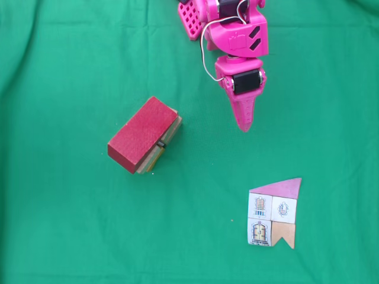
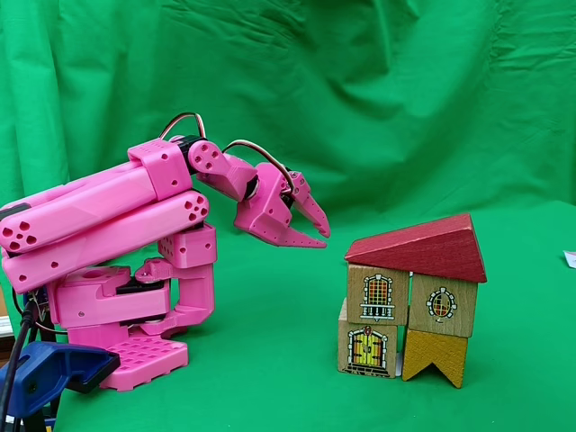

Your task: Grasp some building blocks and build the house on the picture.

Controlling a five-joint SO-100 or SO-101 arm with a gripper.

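The house stands built: a dark red roof block [image 2: 418, 248] rests on several light-brown wooden blocks [image 2: 379, 296] printed with windows and a door, with a notched yellow block [image 2: 436, 354] at the lower right. From above, the red roof [image 1: 142, 134] covers most of the blocks, and their edges [image 1: 159, 152] peek out. The picture [image 1: 274, 213], a flat house-shaped card, lies on the cloth at the lower right. My pink gripper [image 1: 244, 125] hangs shut and holds nothing, apart from the house and to its left in the side-on fixed view [image 2: 324, 238].
Green cloth [image 1: 71, 225] covers the table and hangs as a backdrop [image 2: 405, 90]. The pink arm base [image 2: 135, 355] sits at the left with a blue clamp [image 2: 49, 373] in front. A small white edge [image 2: 569, 259] shows at the far right.
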